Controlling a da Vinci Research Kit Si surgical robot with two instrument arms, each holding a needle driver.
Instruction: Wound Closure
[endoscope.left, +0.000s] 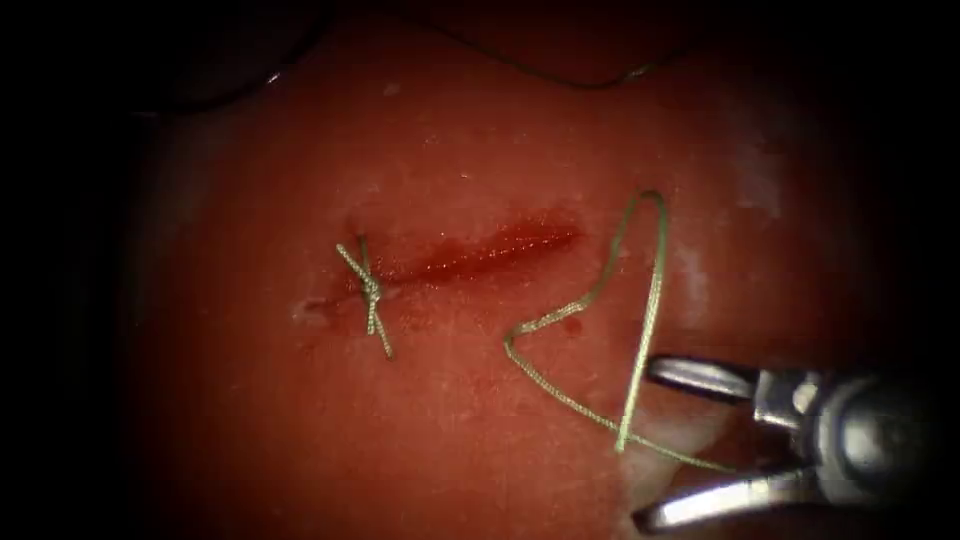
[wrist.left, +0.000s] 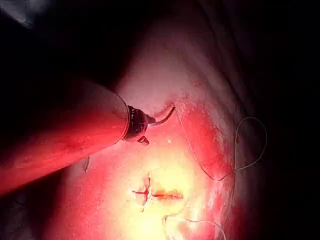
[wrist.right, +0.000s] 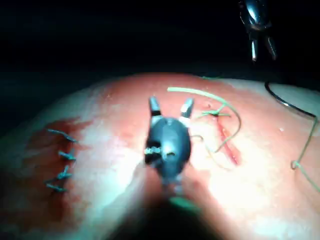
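a tied knot closes the left end of the cut in the tissue, its short tails crossing the wound line, while the rest of the cut to the right lies open and wet with red fluid. right of the cut a loose length of thread lies in a tall loop on the surface and trails down toward the right arm's tool, which hovers low with its jaws spread wide and empty, one either side of the strand. the curved needle rests on the tissue at its far edge, not in it, seen from the right wrist view, near the left arm's tool, which hangs above with jaws slightly parted, holding nothing. a judgement: any grasp here is best taken squarely on the strand, clear of the tissue beneath, without tugging the finished knot.
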